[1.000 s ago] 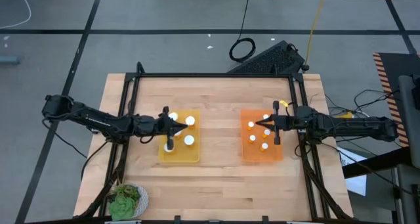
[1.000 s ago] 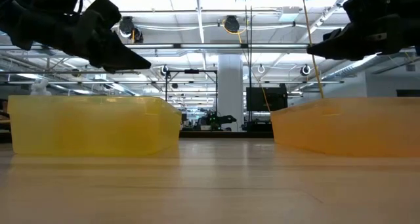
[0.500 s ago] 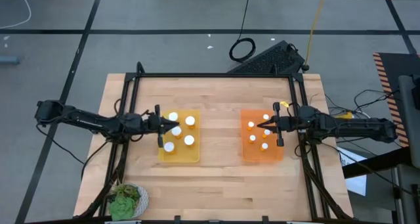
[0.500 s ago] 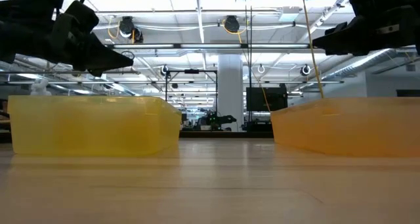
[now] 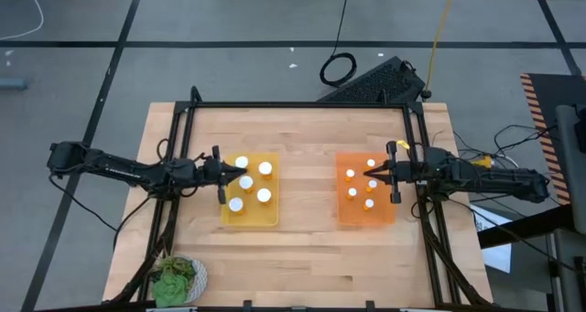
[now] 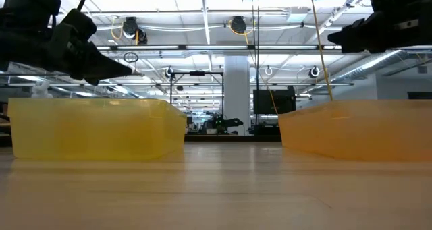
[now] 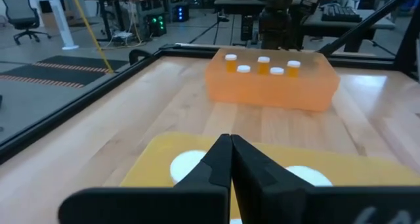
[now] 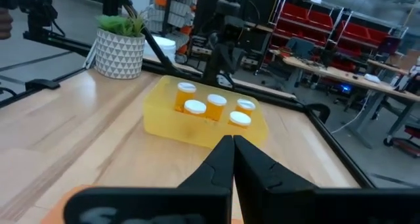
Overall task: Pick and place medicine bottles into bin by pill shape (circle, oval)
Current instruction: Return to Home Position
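Note:
Several amber medicine bottles with white caps (image 5: 265,168) stand upright in the yellow bin (image 5: 249,216) on the table's left half. Several smaller ones (image 5: 350,174) stand in the orange bin (image 5: 366,218) on the right half. My left gripper (image 5: 241,173) hangs shut above the yellow bin's left edge, its fingers pointing toward the table's right; no bottle is between the fingertips (image 7: 230,140). My right gripper (image 5: 369,174) hangs shut above the orange bin's right part, pointing toward the table's left, with nothing between its fingers (image 8: 232,140). In the low view both grippers (image 6: 128,69) (image 6: 334,38) are well above the bins' rims.
A black frame rail (image 5: 298,104) runs around the wooden table top. A green leafy plant in a white pot (image 5: 179,280) sits at the near left corner. Bare wood (image 5: 307,188) lies between the two bins and along the near edge.
My left gripper has drawn back toward the table's left edge from above the middle of the yellow bin, uncovering two bottles that now show standing in it. My right gripper has drawn back a little toward the right edge and risen slightly.

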You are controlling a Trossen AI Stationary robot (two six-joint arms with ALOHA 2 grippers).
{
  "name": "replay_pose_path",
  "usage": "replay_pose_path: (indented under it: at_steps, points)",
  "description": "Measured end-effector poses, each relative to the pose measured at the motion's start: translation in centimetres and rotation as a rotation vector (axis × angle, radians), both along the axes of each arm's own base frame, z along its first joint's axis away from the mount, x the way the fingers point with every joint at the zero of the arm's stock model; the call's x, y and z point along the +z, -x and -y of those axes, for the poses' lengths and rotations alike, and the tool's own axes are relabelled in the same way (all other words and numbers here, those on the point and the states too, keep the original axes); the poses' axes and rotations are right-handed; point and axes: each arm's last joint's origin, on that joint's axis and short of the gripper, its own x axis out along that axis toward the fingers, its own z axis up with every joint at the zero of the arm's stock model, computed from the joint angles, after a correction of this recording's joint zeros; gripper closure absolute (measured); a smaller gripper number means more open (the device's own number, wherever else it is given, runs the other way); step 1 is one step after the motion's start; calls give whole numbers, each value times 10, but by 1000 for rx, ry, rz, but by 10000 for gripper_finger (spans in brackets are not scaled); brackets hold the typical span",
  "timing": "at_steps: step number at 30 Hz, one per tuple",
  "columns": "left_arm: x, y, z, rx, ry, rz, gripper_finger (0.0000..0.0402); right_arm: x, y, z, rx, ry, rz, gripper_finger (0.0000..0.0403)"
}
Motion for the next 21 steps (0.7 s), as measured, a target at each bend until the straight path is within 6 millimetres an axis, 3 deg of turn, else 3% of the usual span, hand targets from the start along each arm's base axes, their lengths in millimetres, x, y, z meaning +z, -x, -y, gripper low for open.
replay_pose_path:
  at_steps: [6, 14, 21]
  points:
    - [-3, 2, 0, 0, 0, -1, 395, -2, 3, 0, -20, 4, 4, 403]
    - [-4, 3, 0, 0, -8, 14, 394, -23, 4, 0, -20, 13, 52, 403]
    - [-4, 3, 0, -1, -8, 11, 398, -20, 8, -1, -16, 20, 108, 403]
